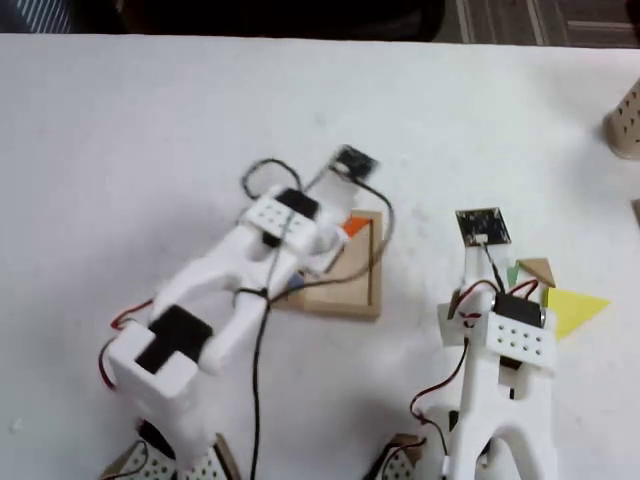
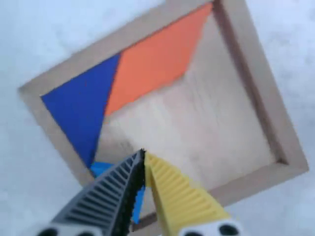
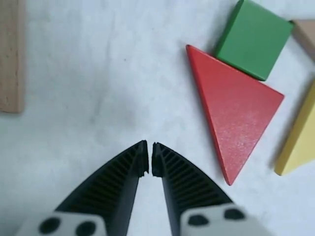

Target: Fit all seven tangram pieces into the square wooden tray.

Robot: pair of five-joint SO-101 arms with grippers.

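Filling the square wooden tray [image 2: 275, 118]: three pieces lie inside it, the others loose on the white table [image 1: 150, 130].

A dark blue triangle [image 2: 78, 108] lies flat against one tray wall, and an orange parallelogram [image 2: 157, 59] lies edge to edge with it. A small light blue piece [image 2: 101, 168] sits by the wall at the triangle's point, partly hidden under the left gripper [image 2: 143, 153]. That gripper's two fingers, one grey and one yellow, meet at their tips just above the tray floor. The right gripper [image 3: 149, 147] hangs over the table beside the tray, its black fingers almost touching with nothing between them. Near it lies a red triangle [image 3: 234, 108] with a green square [image 3: 253, 38] against its edge. A yellow triangle [image 3: 298, 142] and a tan piece [image 3: 305, 32] lie just beyond.
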